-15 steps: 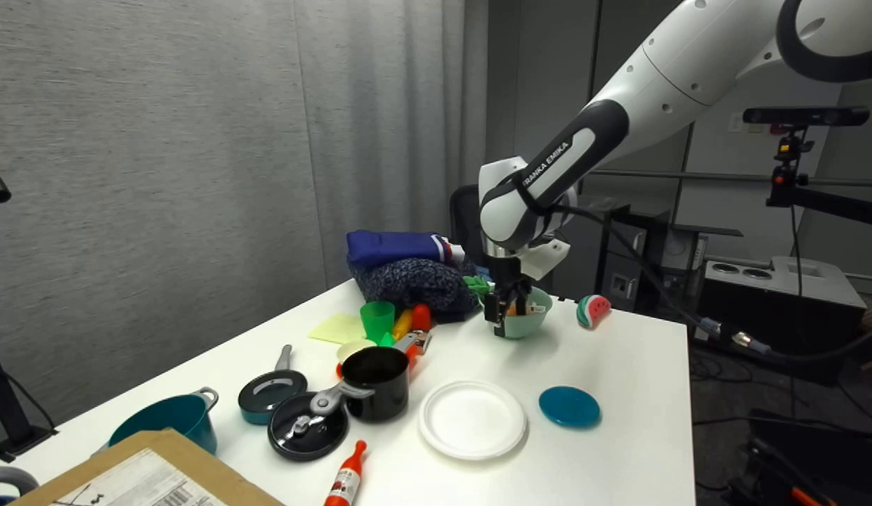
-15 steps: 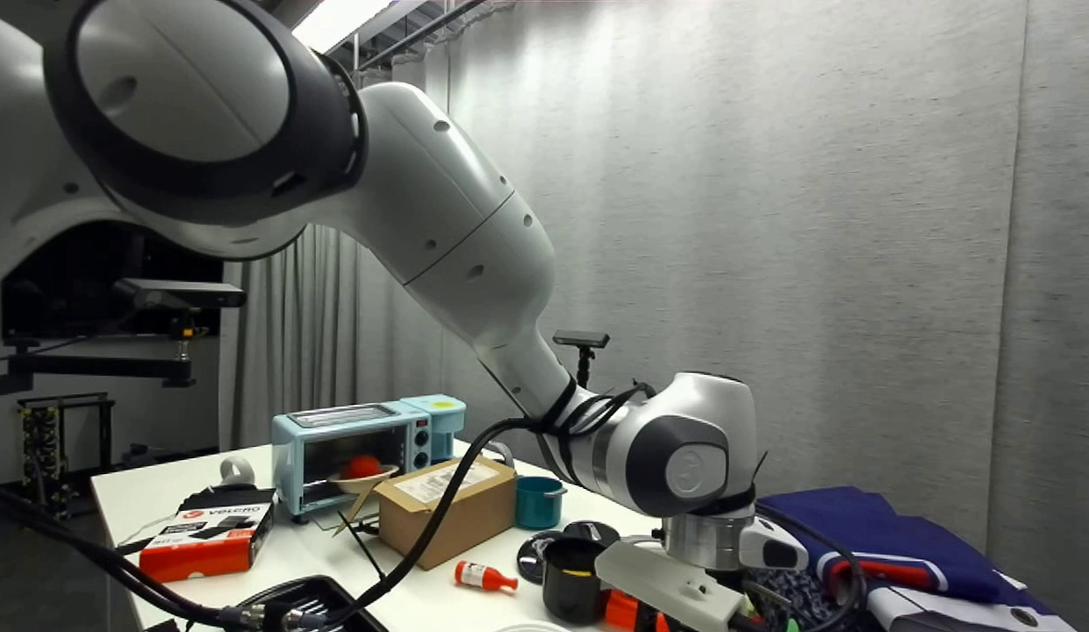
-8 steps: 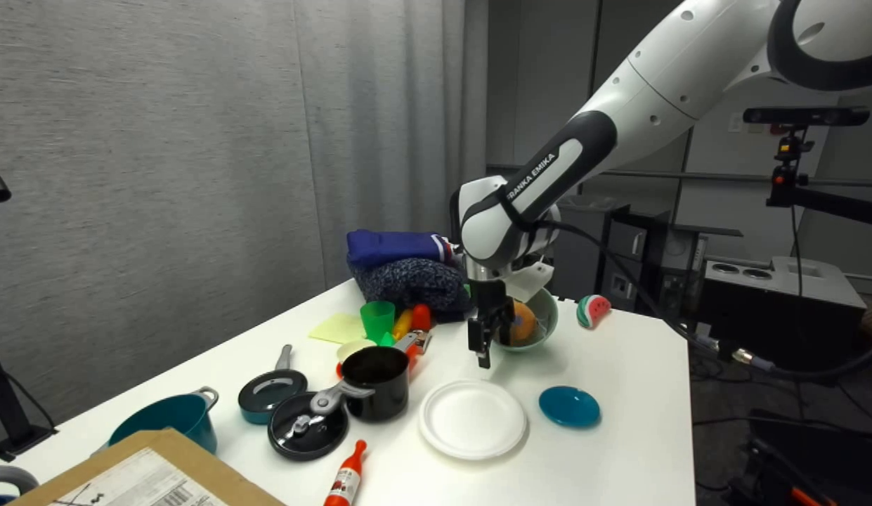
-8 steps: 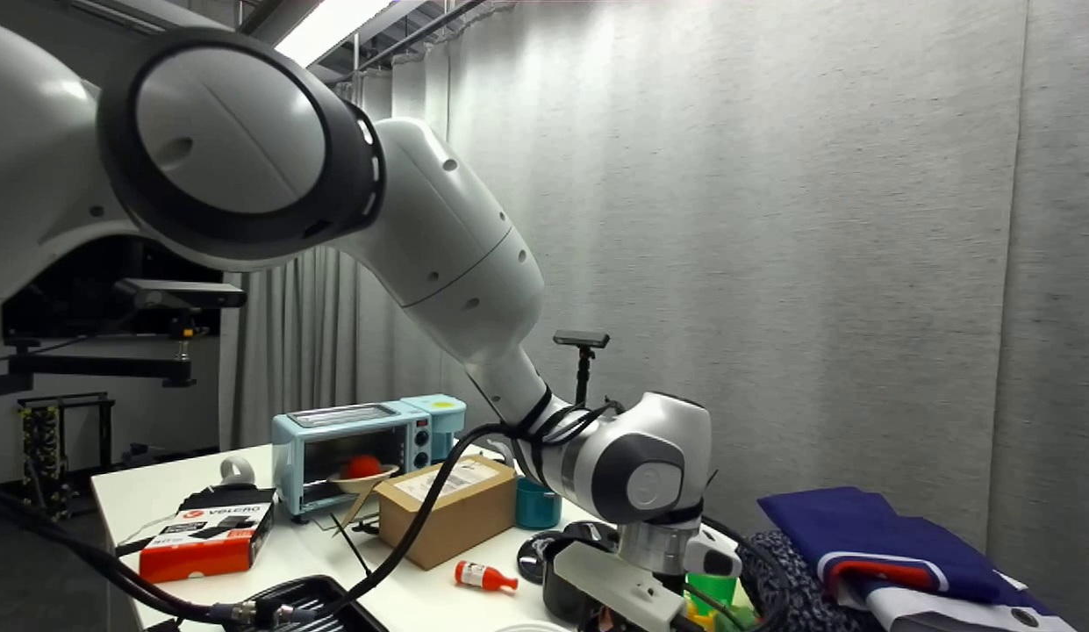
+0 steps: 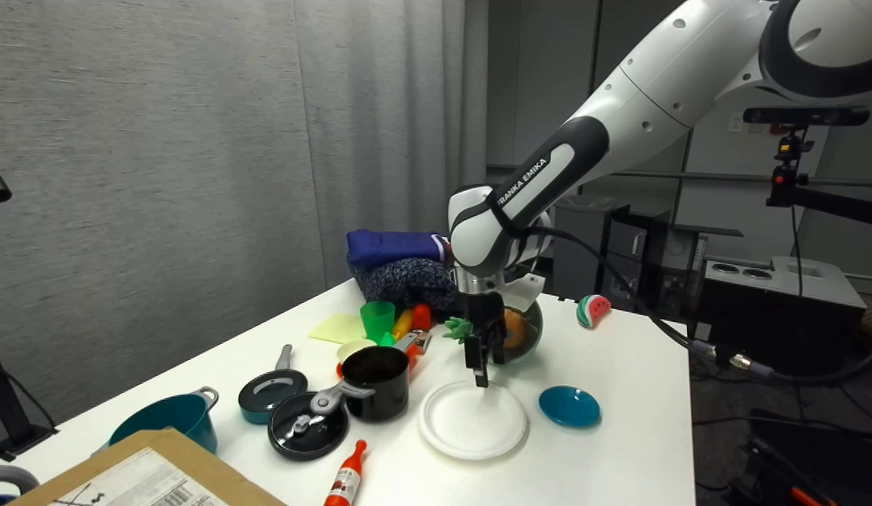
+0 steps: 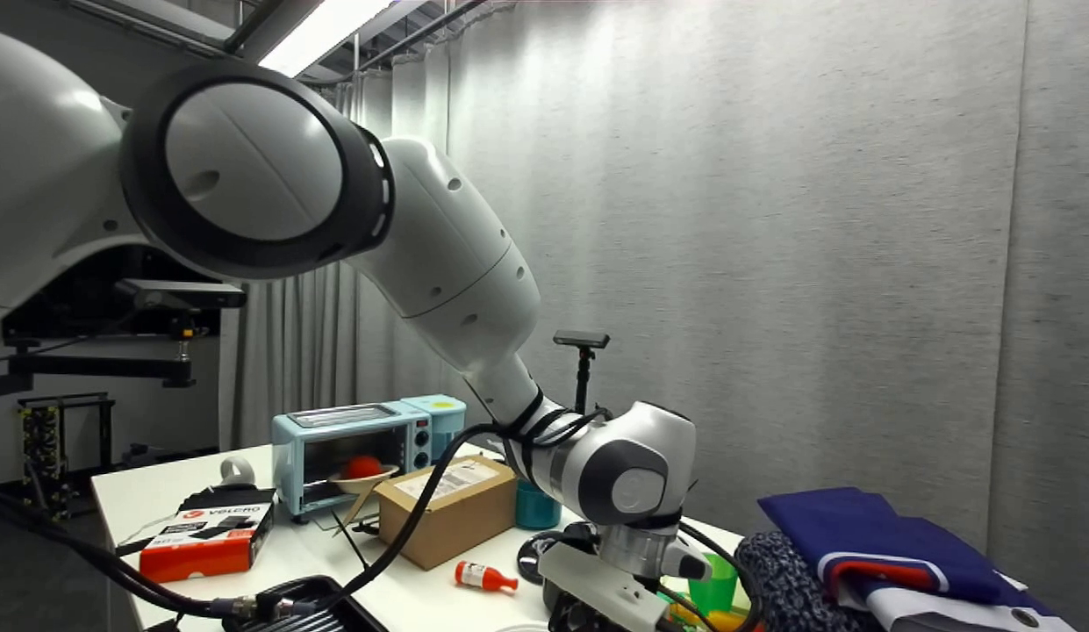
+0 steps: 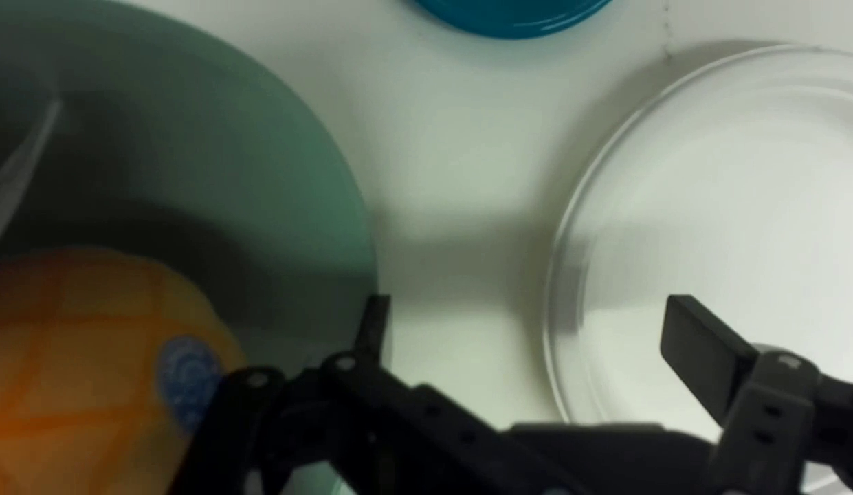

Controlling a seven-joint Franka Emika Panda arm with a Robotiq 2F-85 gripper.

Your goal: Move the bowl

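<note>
The pale green bowl [image 5: 532, 344] stands at the back of the table in an exterior view, tilted, its inside turned towards that camera. It fills the left of the wrist view [image 7: 282, 185]. An orange toy [image 7: 75, 357] and a clear piece lie in it. My gripper [image 5: 486, 367] points down between the bowl and the white plate [image 5: 471, 429]. In the wrist view its jaws [image 7: 529, 302] are wide apart. One finger is at the bowl's near rim, the other is over the plate. I cannot tell whether that finger touches the bowl. The arm hides part of the bowl.
A flat teal disc [image 5: 569, 406] lies right of the plate. A black pot [image 5: 377, 386] stands left of it. A green leafy toy [image 5: 458, 328] is beside the gripper. A watermelon toy [image 5: 592, 310] lies behind. A cardboard box [image 6: 447, 518] and toaster oven [image 6: 338, 456] stand further off.
My gripper has moved forward and lower, to the plate's far edge. The bowl has shifted the same way and tipped, so its orange toy shows more. The green leafy toy now shows further forward.
</note>
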